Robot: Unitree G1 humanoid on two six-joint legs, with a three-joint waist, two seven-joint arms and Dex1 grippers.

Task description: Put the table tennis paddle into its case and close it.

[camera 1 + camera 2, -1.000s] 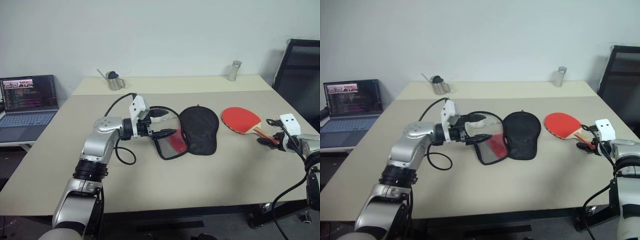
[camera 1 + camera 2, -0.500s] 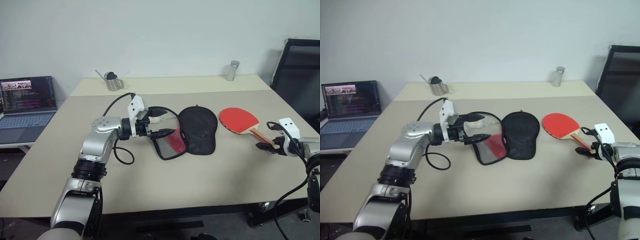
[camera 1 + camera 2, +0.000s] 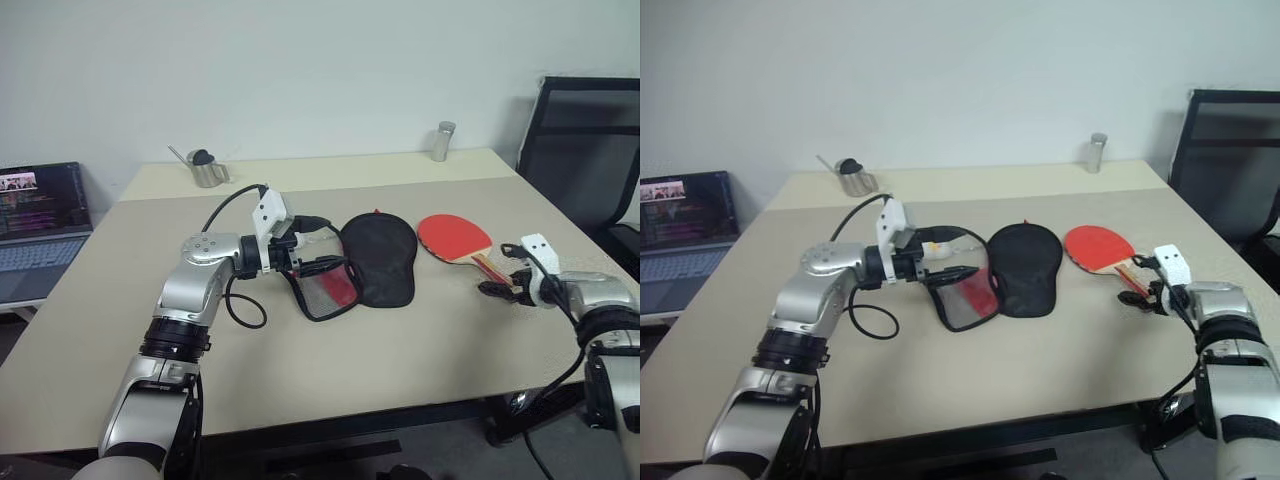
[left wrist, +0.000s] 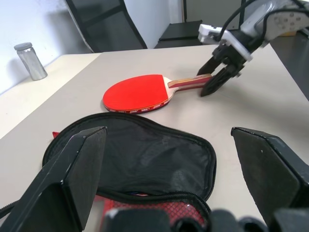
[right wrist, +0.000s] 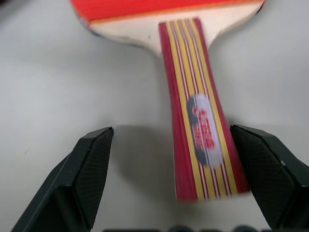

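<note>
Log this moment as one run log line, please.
left gripper: open at case flap | right gripper: open, straddling paddle handle | paddle: flat on table, outside case | case: unzipped

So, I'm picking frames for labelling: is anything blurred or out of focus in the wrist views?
Right wrist view: the paddle's handle is soft, its logo smeared; the fingers look sharper. Left wrist view: the paddle and the case are crisp; that gripper's own fingers are slightly soft.
</note>
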